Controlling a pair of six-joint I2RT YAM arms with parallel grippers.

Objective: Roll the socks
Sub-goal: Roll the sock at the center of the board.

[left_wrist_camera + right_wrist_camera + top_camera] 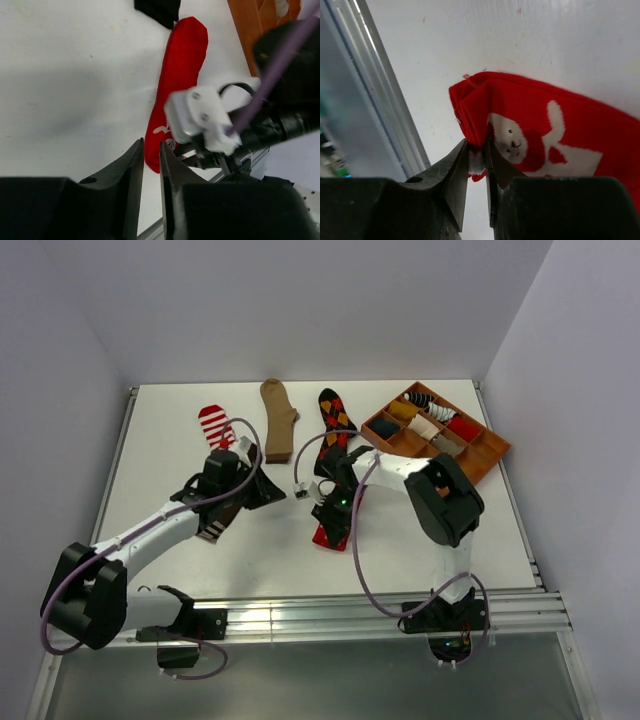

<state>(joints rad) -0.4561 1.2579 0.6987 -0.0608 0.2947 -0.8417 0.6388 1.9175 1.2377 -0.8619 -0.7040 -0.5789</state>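
1. Right gripper point(477, 155): clenched on the folded cuff end of the red sock point(545, 125), which shows a white bear-like figure. The sock lies flat on the table point(500, 540), near the near edge and about midway along it, with its toe pointing toward the far edge.
2. Step in hand, as judged: the start of the roll on this sock, with 1 fold pinched up and the rest of its length unrolled.
3. Next move, as judged: turn the pinched end over toward the toe. The free length needs pinning so the sock does not slide.
4. Left gripper point(150, 160): jaws drawn almost together with only a thin slit between, and nothing in them. It hangs above the table to the left of the red sock, apart from it.
5. Dark sock with striped cuff point(212, 531): mostly hidden under the left arm, toward the near-left part.
6. Far edge, left to right: red-white striped sock point(214, 425), tan sock point(277, 420) and black argyle sock point(335, 415), all 3 flat and unrolled.
7. Wooden tray point(495, 452): at the far-right corner, its compartments holding small bundles too small to identify.
8. Not made out: any navy sock, and the red sock's middle in the top view, which the right arm covers.
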